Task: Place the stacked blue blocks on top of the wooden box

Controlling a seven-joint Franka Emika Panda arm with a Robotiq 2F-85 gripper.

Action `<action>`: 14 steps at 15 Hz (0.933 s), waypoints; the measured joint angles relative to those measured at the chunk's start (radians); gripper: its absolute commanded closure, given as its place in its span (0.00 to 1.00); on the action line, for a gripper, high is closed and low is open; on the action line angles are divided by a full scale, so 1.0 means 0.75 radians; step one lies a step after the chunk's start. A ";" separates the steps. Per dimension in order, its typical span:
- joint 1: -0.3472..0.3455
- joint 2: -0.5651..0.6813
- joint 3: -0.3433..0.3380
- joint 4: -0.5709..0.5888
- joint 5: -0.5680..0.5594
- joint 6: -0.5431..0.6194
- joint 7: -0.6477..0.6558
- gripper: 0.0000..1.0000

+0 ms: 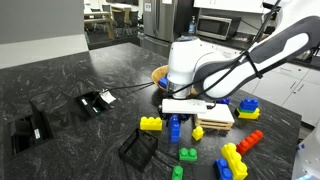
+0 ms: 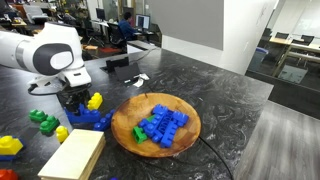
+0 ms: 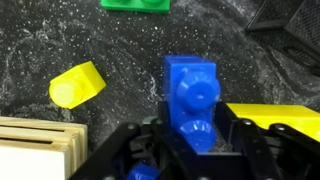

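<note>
The stacked blue blocks stand upright on the dark marble table, between my gripper's two black fingers, which are closing on both sides. In both exterior views the gripper reaches straight down onto the blue tower. The wooden box lies flat right beside the tower; its pale slatted corner shows at the lower left of the wrist view. Its top is bare.
A round wooden bowl holds loose blue and green bricks. Yellow bricks lie on either side of the tower. A green brick, a black mesh basket, black items and more coloured bricks lie around.
</note>
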 measured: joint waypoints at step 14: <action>0.003 -0.044 -0.003 0.048 -0.086 -0.002 -0.011 0.89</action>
